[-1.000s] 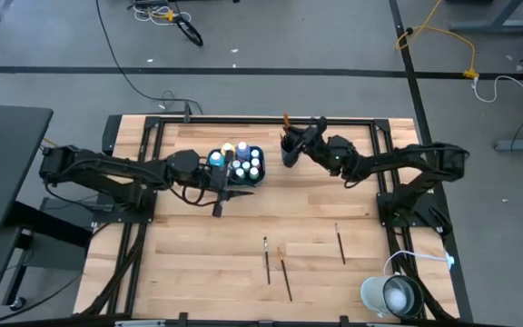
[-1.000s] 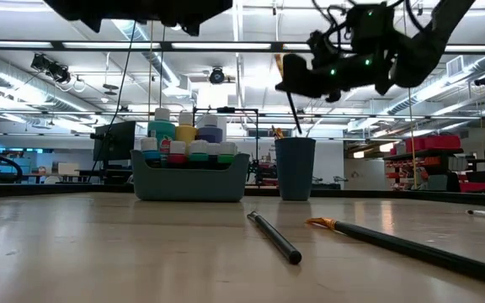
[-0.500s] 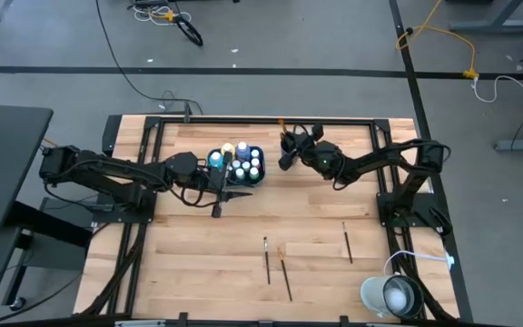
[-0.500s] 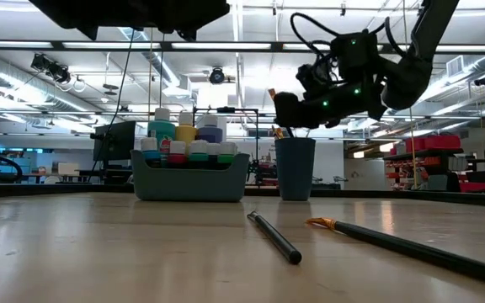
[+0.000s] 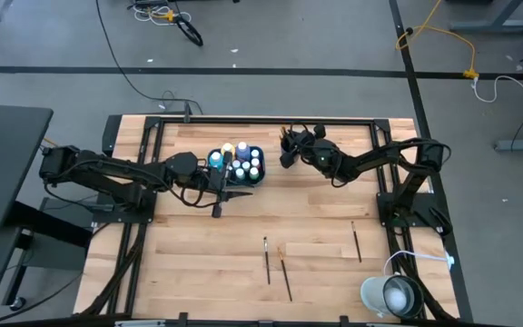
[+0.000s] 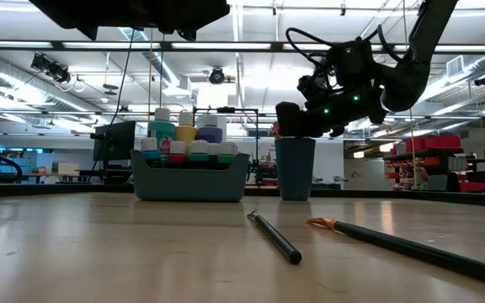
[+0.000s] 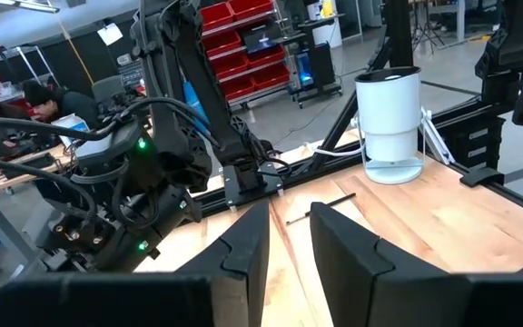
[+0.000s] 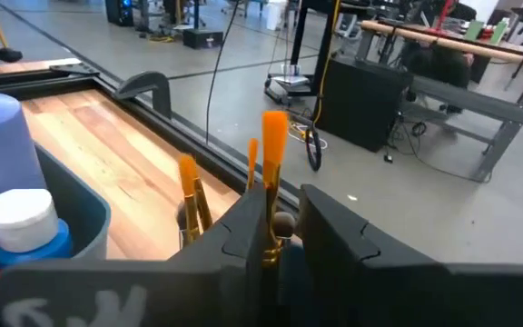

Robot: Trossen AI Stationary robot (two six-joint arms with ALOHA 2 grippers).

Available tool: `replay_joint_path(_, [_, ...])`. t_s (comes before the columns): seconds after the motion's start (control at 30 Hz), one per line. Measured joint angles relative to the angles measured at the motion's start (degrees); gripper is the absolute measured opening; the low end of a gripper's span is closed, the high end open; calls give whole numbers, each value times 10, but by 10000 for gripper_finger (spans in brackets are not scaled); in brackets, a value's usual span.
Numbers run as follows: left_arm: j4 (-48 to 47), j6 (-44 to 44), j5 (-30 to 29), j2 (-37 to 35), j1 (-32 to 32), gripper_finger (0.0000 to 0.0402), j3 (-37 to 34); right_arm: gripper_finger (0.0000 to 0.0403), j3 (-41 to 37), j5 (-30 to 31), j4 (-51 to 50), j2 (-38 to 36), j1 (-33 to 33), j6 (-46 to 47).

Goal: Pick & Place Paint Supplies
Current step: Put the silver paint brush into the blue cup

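A teal tray (image 5: 258, 182) at the table's far middle holds several white-capped paint bottles (image 6: 188, 143). To its right stands a dark cup (image 6: 295, 168) with orange-tipped brushes (image 8: 189, 186) in it. My right gripper (image 8: 284, 204) hovers just over the cup's mouth, open, with an upright paintbrush (image 8: 273, 136) between its fingers. The brush's lower end goes down into the cup. My left gripper (image 7: 289, 222) hangs above the table near the tray's near side (image 5: 241, 192), open and holding nothing. Three more brushes (image 5: 266, 259) (image 5: 284, 277) (image 5: 356, 242) lie on the wood nearer the front. My right gripper has the upright brush's metal collar (image 8: 274, 238) between its two fingers, which come about level from the table's right and lie across the brush. The gap is wider than the brush. The brush stands beside one finger (image 8: 243, 227); whether it touches, I cannot tell.
A white round container (image 5: 390, 295) stands at the near right corner. In the low view two loose brushes (image 6: 274, 237) (image 6: 394, 242) lie in the foreground. Black frame rails run along the table's far edge and both sides. Bare wood lies between the tray and the loose brushes.
My right gripper has sunk toward the cup and shifted slightly toward the table's far left, tipping more level. It has carried the brush down into the cup. The loose brush at the near right has rolled toward the table's right edge.
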Motion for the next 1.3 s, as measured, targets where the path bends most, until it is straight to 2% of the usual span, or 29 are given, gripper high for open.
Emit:
replay_joint_path(0.3, [-2,-4,-14,0,0,92,0,105,0,-13,6,-5,6,-42])
replay_joint_path(0.53, [-6,-6,-36,0,0,90,0,139,0,-14,-16,-63,38,-72])
replay_joint_path(0.73, [-8,-7,-37,0,0,89,0,155,0,-28,-172,-165,78,-60])
replay_joint_path(0.87, [-8,-7,-37,0,0,90,0,156,0,-42,-301,-240,105,4])
replay_joint_path(1.1, [-8,-7,-37,0,0,89,0,155,0,-129,-493,-331,138,99])
replay_joint_path(1.3, [-8,-16,-41,0,0,91,0,149,0,-194,-572,-359,166,161])
